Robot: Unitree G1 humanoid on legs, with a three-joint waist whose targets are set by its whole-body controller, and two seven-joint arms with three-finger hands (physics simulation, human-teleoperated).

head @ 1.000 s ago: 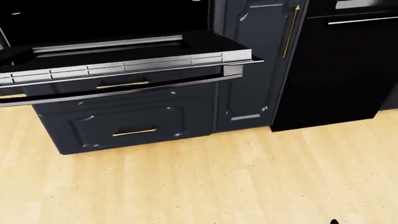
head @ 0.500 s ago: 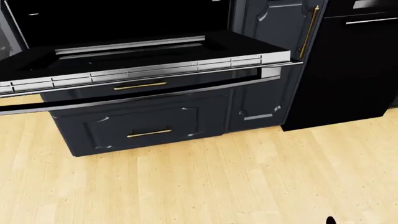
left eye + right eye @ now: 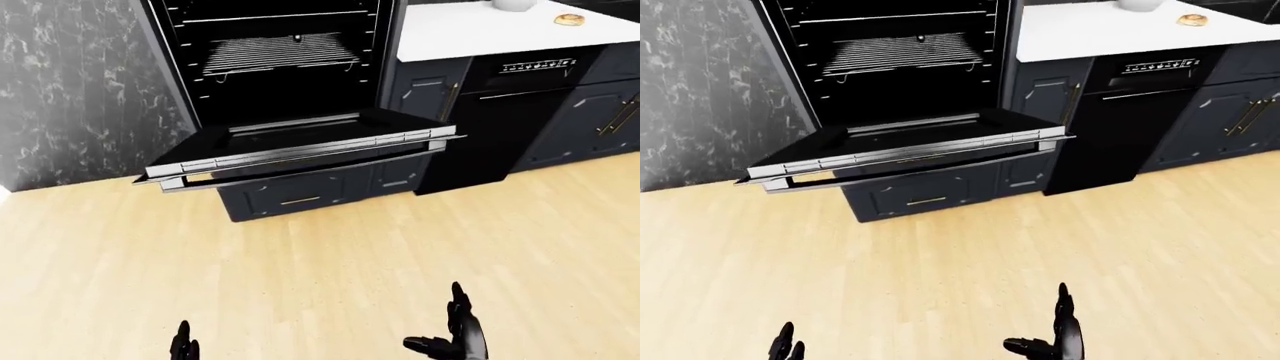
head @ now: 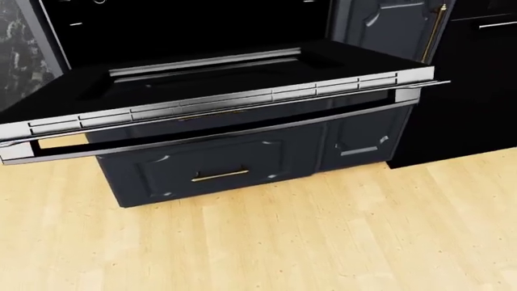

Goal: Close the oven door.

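Both hands, left hand [image 3: 183, 346] and right hand [image 3: 455, 339], low, spread.

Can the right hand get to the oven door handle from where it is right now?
Probably not yet. The right hand sits low at the view's bottom edge, with open floor between it and the oven door handle. Nothing blocks the way; the robot likely needs to step closer.

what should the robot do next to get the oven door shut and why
Probably step closer first. The oven door hangs fully open and level, while the left robot hand and right robot hand sit low over bare floor, well short of the door handle.
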